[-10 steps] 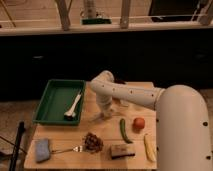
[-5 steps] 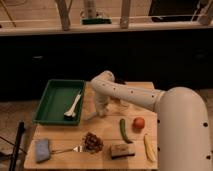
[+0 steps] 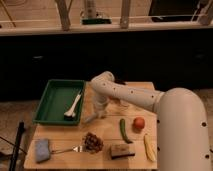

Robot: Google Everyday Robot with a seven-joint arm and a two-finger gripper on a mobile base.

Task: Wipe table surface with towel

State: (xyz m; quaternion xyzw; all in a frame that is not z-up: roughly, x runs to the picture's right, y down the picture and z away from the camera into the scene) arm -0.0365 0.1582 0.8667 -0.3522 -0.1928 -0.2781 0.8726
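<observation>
The table surface (image 3: 107, 127) is a light tan wooden top with plank grain. A blue-grey folded towel (image 3: 42, 149) lies at its front left corner. My white arm reaches in from the right and bends down over the middle of the table. The gripper (image 3: 96, 114) points down just right of the green tray and close to the tabletop. It is far from the towel, which lies well to its front left. A thin grey object shows in its hold.
A green tray (image 3: 50, 105) at the left holds a white utensil (image 3: 74, 105). On the table lie a fork (image 3: 67, 149), a dark cluster (image 3: 92, 142), a green vegetable (image 3: 123, 130), a red fruit (image 3: 139, 123), a banana (image 3: 149, 147) and a brown block (image 3: 120, 151).
The gripper has shifted slightly left, nearer the tray's right edge. The objects on the table have not moved.
</observation>
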